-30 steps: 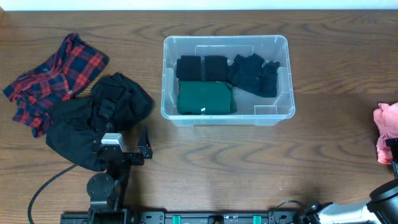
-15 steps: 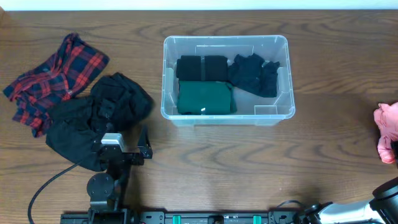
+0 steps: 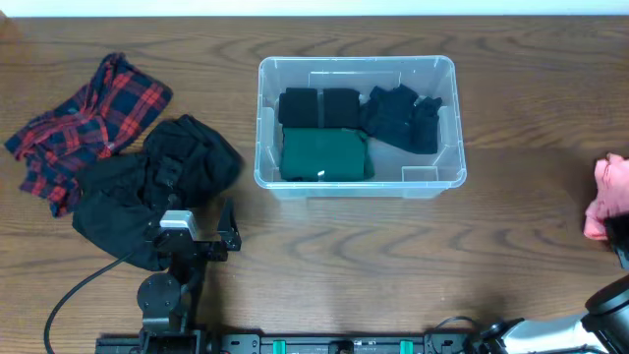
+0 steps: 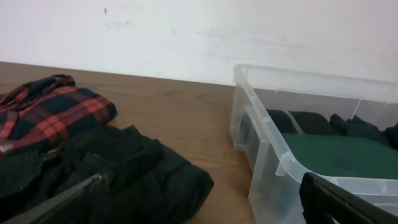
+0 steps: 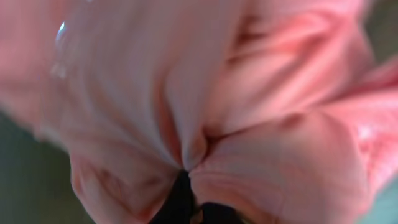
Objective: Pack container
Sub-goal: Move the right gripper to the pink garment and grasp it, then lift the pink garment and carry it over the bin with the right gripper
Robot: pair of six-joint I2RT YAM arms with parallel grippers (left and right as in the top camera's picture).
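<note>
In the pinch of the right gripper (image 5: 189, 210), a bunched pink cloth (image 5: 205, 93) is clamped tight and fills that wrist camera's view. The container (image 3: 356, 62) lies well off to that gripper's left, holding a folded green garment (image 3: 324, 155) and black clothes (image 3: 398, 118). The left gripper (image 4: 199, 183) is spread wide and empty, with the container just ahead to its right and a black heap (image 4: 124, 168) ahead to its left.

Bare table (image 3: 521, 226) lies open from the bin (image 3: 393, 187) to a pink cloth (image 3: 607, 197) at 3 o'clock. Dark clothes (image 3: 147, 187) crowd the bin's 9 o'clock side.
</note>
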